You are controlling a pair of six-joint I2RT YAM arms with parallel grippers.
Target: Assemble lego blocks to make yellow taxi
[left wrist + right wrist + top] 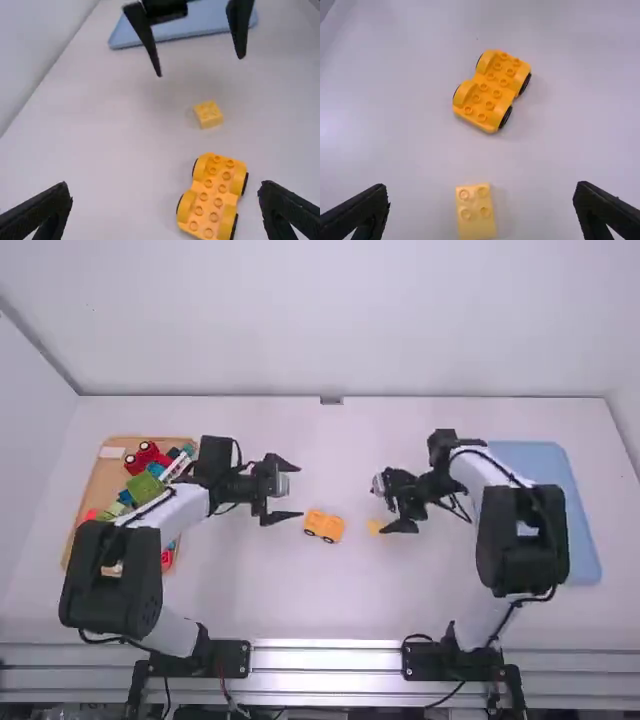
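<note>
Left claw [166, 187] and right claw [480, 187] gaped empty; an off-centre close could have twisted the yellow block [476, 212] just before the right one

Orange car base [492, 90] upright on table [330, 605], studs bare; yellow block [476, 212], studs up, detached, right of base.

My car base [325, 524] sits mid-table with a block [476, 227] near its right; my left tray [104, 480] holds toys [145, 487], and my right tray [540, 460] lies beyond the block.
</note>
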